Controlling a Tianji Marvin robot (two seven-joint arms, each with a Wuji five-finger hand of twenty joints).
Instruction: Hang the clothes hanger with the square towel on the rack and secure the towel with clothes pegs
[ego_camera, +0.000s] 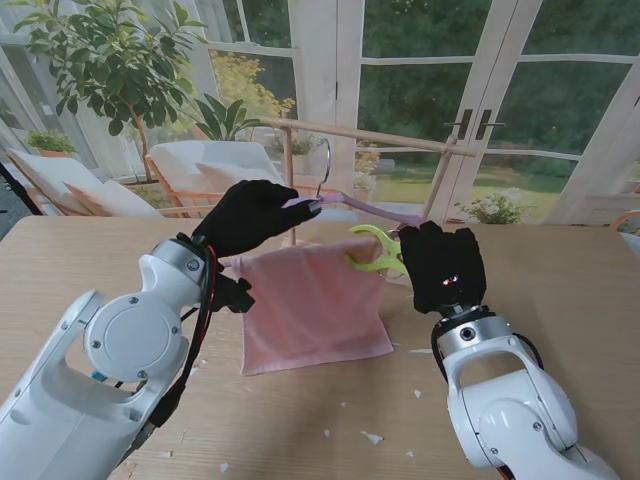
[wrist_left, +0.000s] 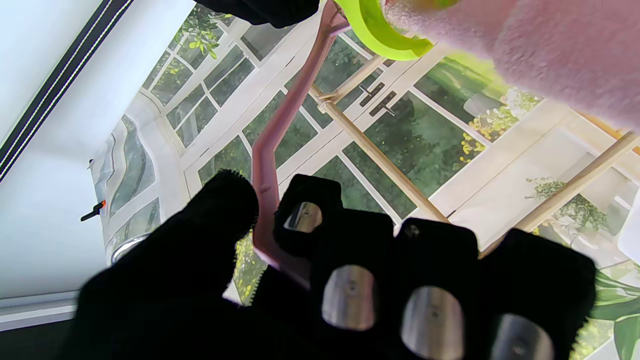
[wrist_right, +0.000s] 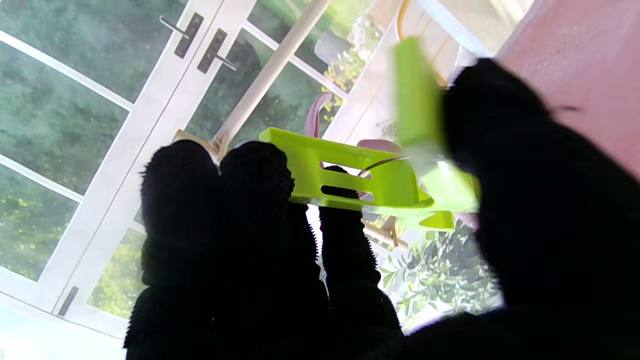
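A pink square towel (ego_camera: 312, 305) hangs from a pink hanger (ego_camera: 370, 208) whose metal hook (ego_camera: 324, 163) is in the air in front of the wooden rack bar (ego_camera: 365, 135). My left hand (ego_camera: 252, 215), in a black glove, is shut on the hanger's left end; the left wrist view shows the pink hanger arm (wrist_left: 270, 150) between thumb and fingers. My right hand (ego_camera: 443, 266) is opening on a lime-green clothes peg (ego_camera: 376, 250) at the towel's upper right corner. In the right wrist view the peg (wrist_right: 370, 175) is between fingers and thumb, beside the towel (wrist_right: 580, 65).
The wooden table (ego_camera: 560, 280) carries small white scraps (ego_camera: 372, 437) near me. The rack's upright posts (ego_camera: 288, 180) stand behind the towel. Glass doors and a potted plant (ego_camera: 120, 70) lie beyond the table.
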